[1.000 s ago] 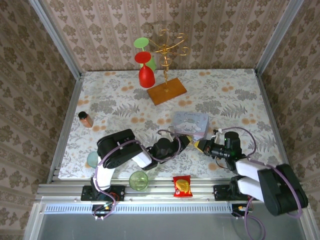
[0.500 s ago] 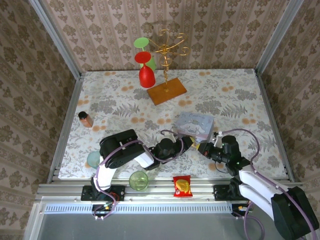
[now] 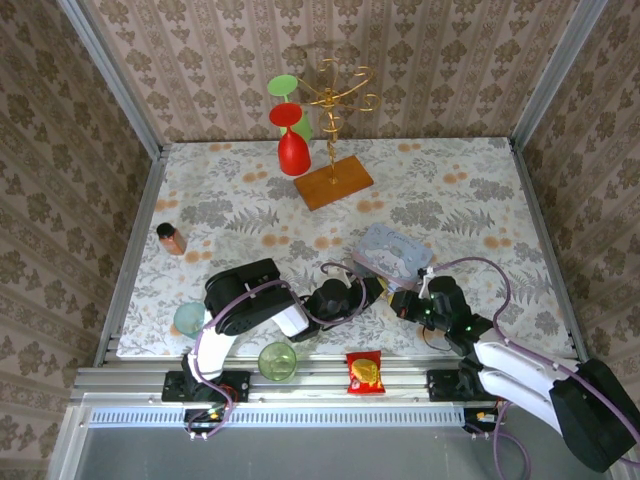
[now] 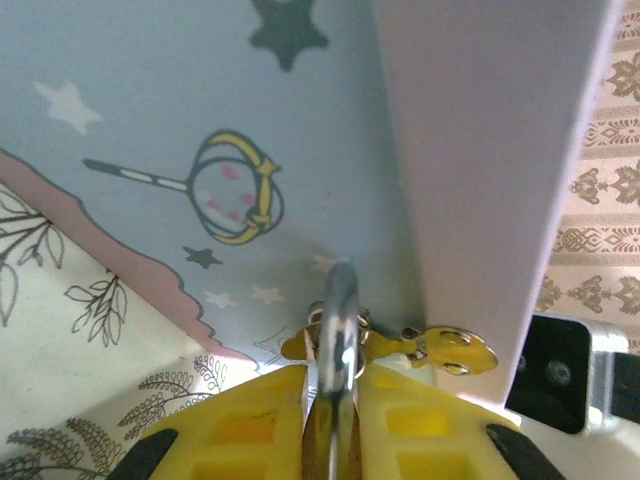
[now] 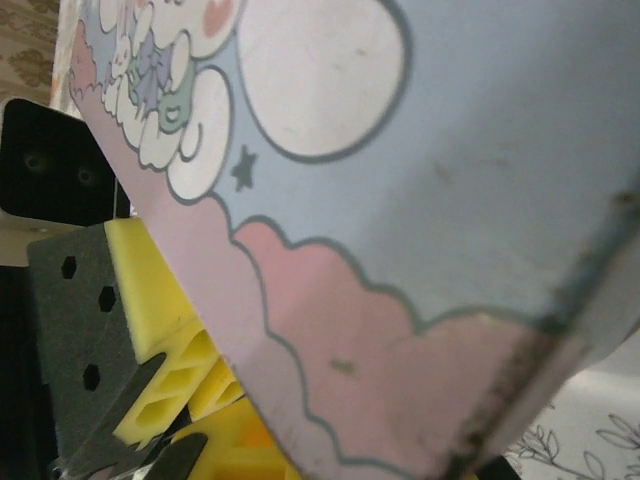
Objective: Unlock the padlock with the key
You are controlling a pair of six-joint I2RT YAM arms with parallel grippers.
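Your left gripper (image 4: 335, 420) has its yellow pads pinched on the padlock (image 4: 340, 310) shackle, right by the tin box (image 4: 200, 120) and its gold hasp (image 4: 440, 348). The lock body is cut off below. Your right gripper (image 3: 404, 300) is up against the box, and I can't tell if it's spread or closed.

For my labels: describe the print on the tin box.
Tin box: pale blue with stars, pink scalloped band; clearest in left wrist view.

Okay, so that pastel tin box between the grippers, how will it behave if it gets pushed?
The tin box looks thin-walled, so it is probably light and apt to slide on the smooth tablecloth. Its flat painted faces seem stiff, though likely slippery to pinch.
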